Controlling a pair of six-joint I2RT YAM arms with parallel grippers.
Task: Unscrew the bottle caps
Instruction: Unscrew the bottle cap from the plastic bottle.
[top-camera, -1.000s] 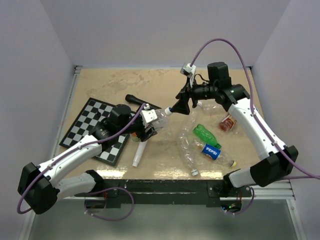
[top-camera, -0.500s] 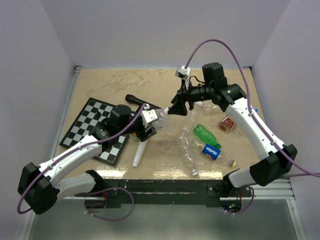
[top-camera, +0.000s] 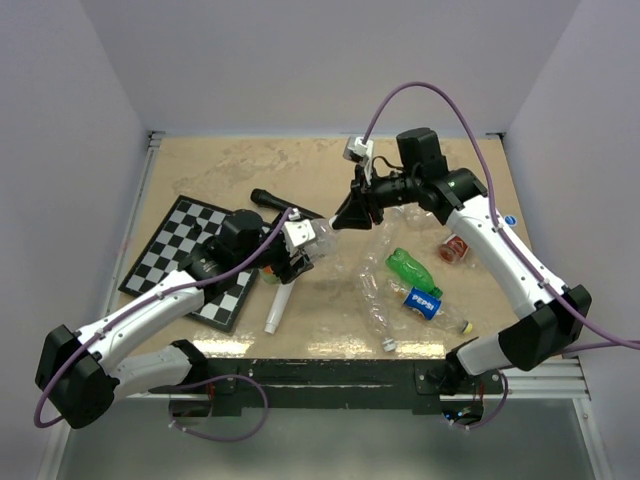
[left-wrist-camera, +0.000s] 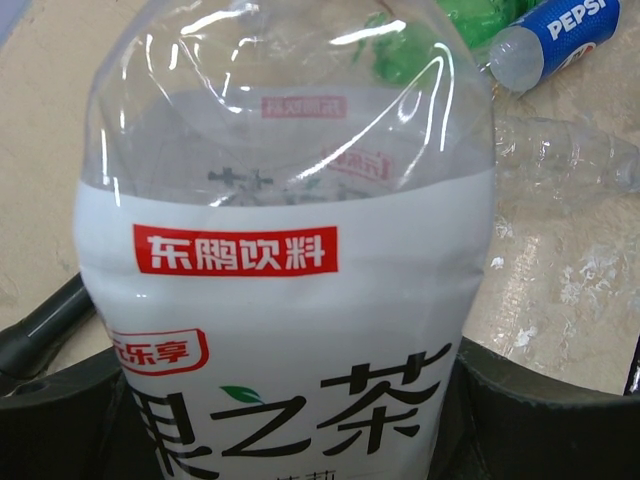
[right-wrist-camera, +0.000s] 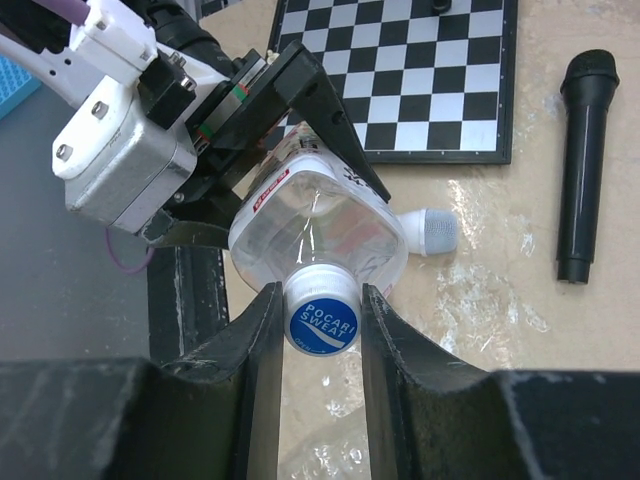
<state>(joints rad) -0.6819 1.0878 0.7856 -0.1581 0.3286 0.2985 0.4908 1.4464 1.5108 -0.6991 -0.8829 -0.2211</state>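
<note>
You had the left tool (top-camera: 298, 247) clenched around the body of a clear bottle (left-wrist-camera: 280, 300) with a white label, holding it tilted above the bench (top-camera: 230, 165), its neck pointing toward the right arm. Your right tool (right-wrist-camera: 320, 300) was clamped on the blue cap (right-wrist-camera: 321, 322), one finger pressed against each side; the cap sat on the bottle's neck, over the middle of the bench.

The bench was a tan, mottled surface with pale scuffs and shiny patches. A black-and-white chessboard (top-camera: 175, 250) lay on its left half, under your left arm. A black microphone (right-wrist-camera: 583, 165) lay just beyond the board's far corner, and a white microphone (top-camera: 277, 305) lay near its front corner. To the right of the held bottle lay a green bottle (top-camera: 405, 268), a Pepsi bottle (top-camera: 425, 302) and a crumpled clear bottle (top-camera: 375, 310), close together.

Plain pale grey-lilac walls (top-camera: 330, 60) closed in the bench on the left, far and right sides, and a black rail (top-camera: 330, 375) ran along the near edge between the arm bases.
</note>
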